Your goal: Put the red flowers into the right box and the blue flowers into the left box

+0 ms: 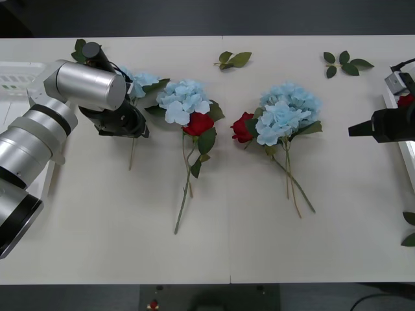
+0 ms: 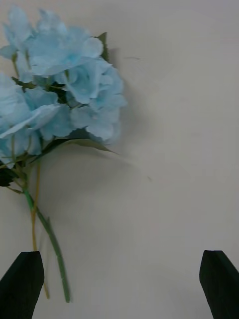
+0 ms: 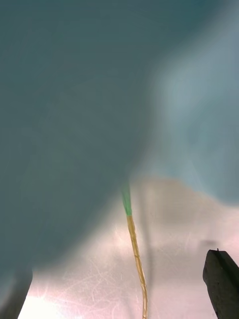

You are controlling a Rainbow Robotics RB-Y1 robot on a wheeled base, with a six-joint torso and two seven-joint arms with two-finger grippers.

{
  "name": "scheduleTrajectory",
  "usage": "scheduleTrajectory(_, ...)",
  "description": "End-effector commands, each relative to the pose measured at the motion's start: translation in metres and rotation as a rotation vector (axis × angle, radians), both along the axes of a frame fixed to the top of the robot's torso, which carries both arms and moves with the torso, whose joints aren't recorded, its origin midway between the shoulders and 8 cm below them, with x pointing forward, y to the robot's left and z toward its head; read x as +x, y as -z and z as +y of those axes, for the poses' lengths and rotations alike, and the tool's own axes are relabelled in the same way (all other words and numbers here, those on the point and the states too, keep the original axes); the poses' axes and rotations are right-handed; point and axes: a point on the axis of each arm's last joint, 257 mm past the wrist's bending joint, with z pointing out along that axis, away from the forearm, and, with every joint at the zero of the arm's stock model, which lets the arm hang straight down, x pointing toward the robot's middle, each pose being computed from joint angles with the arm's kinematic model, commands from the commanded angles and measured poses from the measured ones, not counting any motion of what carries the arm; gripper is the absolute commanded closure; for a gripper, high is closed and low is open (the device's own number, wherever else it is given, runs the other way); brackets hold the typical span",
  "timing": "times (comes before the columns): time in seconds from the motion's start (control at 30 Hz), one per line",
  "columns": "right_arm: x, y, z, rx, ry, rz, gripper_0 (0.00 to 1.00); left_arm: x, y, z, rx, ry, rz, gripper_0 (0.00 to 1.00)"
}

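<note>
The blue flowers are what I'm working on: my left gripper [image 1: 133, 126] is down on the worktop [image 1: 227, 240] over the leftmost blue flower [image 1: 139, 84], close to the left box [image 1: 13, 81] at the far left edge. In my left wrist view the bloom [image 3: 99, 99] is pressed right up against the camera and the thin stem [image 3: 137, 259] runs between my fingers [image 3: 221, 284], which are spread open, so nothing is gripped yet.

What worries me:
- That stem is skinny. If I close a bit off-centre it could squirt out sideways or roll, and I'd pinch air.
- I'm so close to the head that I might grab petals instead of stem. Soft cluster, probably tears loose or slips on the lift.
- The next blue cluster [image 1: 183, 100] has a red rose [image 1: 198, 123] touching it, leaves overlapping. Snagged foliage could drag the rose along and land red in the wrong box.

My right gripper [image 1: 363, 128] hovers near the right box [image 1: 407, 155], fingers [image 2: 219, 284] wide open and empty, with the right-hand blue bunch [image 2: 64, 84] ahead of it. A red rose [image 1: 243, 126] sits against that bunch too, so same mix-up risk there.
</note>
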Motion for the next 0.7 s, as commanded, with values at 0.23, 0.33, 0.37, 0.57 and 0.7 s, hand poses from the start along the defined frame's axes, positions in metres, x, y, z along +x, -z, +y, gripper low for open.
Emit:
scheduleTrajectory(0.23,-0.014,-0.002,0.062,0.012,0.055,0.045,0.09,0.012,-0.015,-0.024,-0.057,-0.011,-0.036,0.42)
scheduleTrajectory(0.33,-0.015,0.008,0.073,-0.009,0.075,0.058,0.09,0.013,-0.013,-0.025,-0.062,-0.010,-0.042,0.67)
scheduleTrajectory(0.37,-0.015,0.012,0.078,-0.008,0.081,0.061,0.09,0.013,-0.013,-0.025,-0.063,-0.012,-0.042,0.75)
scheduleTrajectory(0.57,-0.009,0.029,0.093,-0.053,0.101,0.051,0.09,0.012,-0.012,-0.024,-0.063,-0.014,-0.040,1.00)
scheduleTrajectory(0.7,-0.007,0.039,0.098,-0.125,0.096,0.033,0.09,0.012,-0.012,-0.025,-0.064,-0.013,-0.041,1.00)
